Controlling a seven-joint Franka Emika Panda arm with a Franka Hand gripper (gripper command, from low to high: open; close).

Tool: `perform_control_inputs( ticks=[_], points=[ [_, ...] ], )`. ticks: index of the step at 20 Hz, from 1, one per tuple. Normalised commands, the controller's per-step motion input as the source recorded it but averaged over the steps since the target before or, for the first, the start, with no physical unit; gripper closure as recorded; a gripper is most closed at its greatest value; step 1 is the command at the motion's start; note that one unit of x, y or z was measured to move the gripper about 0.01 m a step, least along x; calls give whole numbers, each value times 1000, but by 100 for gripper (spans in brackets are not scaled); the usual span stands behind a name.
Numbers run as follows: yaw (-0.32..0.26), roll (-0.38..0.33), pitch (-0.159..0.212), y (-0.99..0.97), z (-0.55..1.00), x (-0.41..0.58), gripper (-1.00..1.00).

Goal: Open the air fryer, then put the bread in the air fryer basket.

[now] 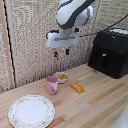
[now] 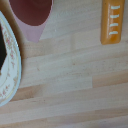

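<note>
I read this as the very first step, the reach for the handle not yet made. The air fryer (image 1: 110, 52) sat at the exterior view's right, its basket (image 1: 104, 61) closed flush, the handle (image 1: 103, 61) untouched on the front panel. My arm (image 1: 73, 14) hung high over the table (image 1: 100, 102), well apart from the fryer. The plate (image 1: 31, 110) and mug (image 1: 52, 85) lay below, the bread (image 1: 77, 88) just beside the mug. My gripper (image 1: 61, 52) carried nothing; jaws looked fully open. Next I needed to swing across and line up on the handle.
</note>
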Motion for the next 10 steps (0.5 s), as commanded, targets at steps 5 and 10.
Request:
perform_control_inputs(
  ticks=[5, 10],
  points=[
    [-372, -15, 0, -1, 0, -1, -100],
    [-375, 0, 0, -13, 0, 0, -100]
  ],
)
